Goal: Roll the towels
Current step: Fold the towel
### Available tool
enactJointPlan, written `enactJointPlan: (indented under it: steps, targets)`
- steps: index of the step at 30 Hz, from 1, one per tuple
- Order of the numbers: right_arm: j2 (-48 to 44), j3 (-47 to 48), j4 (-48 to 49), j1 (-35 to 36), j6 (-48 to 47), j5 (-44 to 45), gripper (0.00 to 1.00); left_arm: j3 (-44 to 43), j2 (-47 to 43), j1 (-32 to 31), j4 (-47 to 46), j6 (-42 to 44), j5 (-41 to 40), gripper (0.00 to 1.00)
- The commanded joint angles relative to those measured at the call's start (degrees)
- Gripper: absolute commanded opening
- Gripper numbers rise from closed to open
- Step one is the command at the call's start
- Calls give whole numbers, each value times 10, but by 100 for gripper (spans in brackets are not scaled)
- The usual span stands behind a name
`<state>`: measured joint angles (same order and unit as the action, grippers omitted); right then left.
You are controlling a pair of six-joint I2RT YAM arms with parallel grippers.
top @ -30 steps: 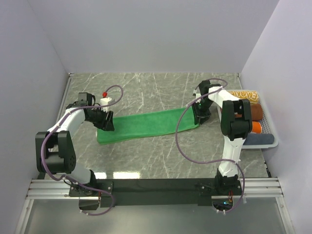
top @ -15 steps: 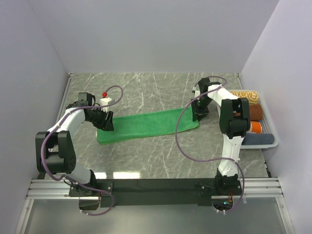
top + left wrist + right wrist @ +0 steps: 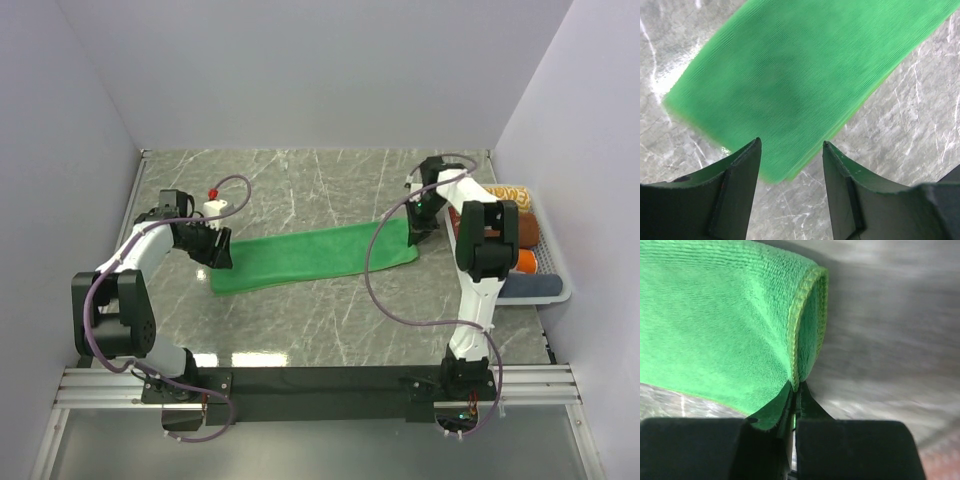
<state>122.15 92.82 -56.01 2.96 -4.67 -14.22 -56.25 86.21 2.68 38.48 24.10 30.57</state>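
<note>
Starting the roll on the green towel (image 3: pixel 310 258) — it lies flat as 1 long strip on the table (image 3: pixel 300 190), running from 9 to 3 o'clock. At the 3 o'clock end the right gripper (image 3: pixel 794 390) has its fingers pinched tight on the hem, which curls up. Over the 9 o'clock end the left gripper (image 3: pixel 791 145) hangs with fingers apart, nothing held. Next, prob.: right arm turns its end over toward 9 o'clock & rolls tight — left should pin its end vs. sliding. Other towels (image 3: pixel 530 285) sit in a tray (image 3: pixel 565 290) at 3 o'clock.
</note>
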Motion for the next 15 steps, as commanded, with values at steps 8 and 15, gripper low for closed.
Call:
enactJointPlan:
  steps: [8,15]
  targets:
    - [-71,66,-59,19,-46,-98,0,-29,-18,59,33,-5,66,83]
    - [-67,62,-35,101,-25,-192,0,-52,-6,90,74,8,111,91]
